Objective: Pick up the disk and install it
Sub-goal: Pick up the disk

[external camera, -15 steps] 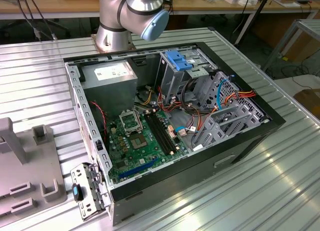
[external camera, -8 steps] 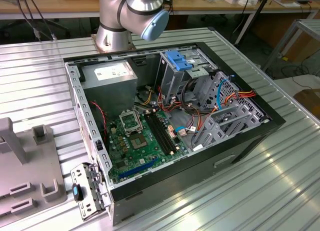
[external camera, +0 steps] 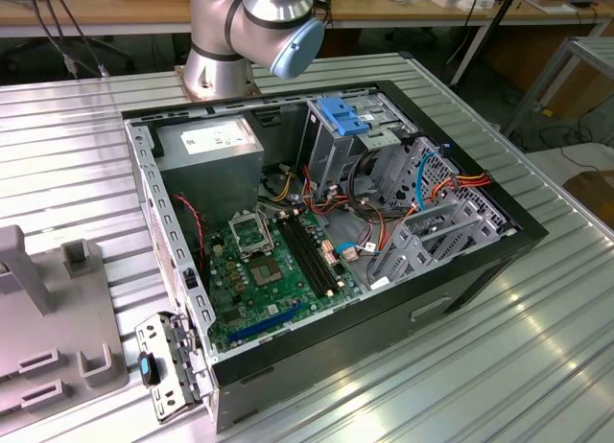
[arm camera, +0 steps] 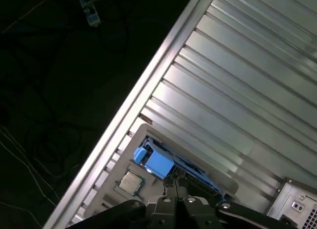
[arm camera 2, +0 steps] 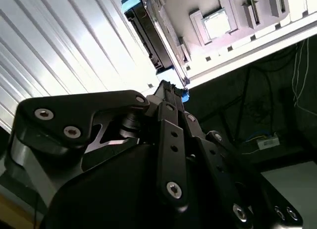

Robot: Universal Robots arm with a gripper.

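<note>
1. Ribbed metal bench (external camera: 537,366) carries everything. Beyond its edge, both wrist views go dark and only loose cables and a small box-like device can be made out.
2. PC case (external camera: 403,314) lies on its side with the panel off, presumably so the motherboard and drive cage face up for top-down access. A blue bracket (external camera: 343,115) sits on top of the cage, and the wiring hides what's under it.
3. Arm (external camera: 249,26): base and one joint are at the top of the exterior view, and the rest is cut off.
4. Fixture tray (arm camera 2: 198,1) sits by the bench edge with moulded pockets, probably to hold parts at known poses. A grey tray (external camera: 38,318) at the exterior view's left is cut off; likely the same one, not certain.
5. Disk (arm camera 2: 151,38) (arm camera: 153,162), in its blue carrier, stands on edge in a tray slot with one long edge exposed, which looks meant for an edge grasp. It's well apart from the case, so not installed.
6. Claw (arm camera 2: 171,87) (arm camera: 176,182) is well above the disk. Its own linkage blocks part of the view, but it is closed and doesn't have the disk.
7. CPU chip (arm camera 2: 215,23) lies flat in a pocket just beside the disk.
</note>
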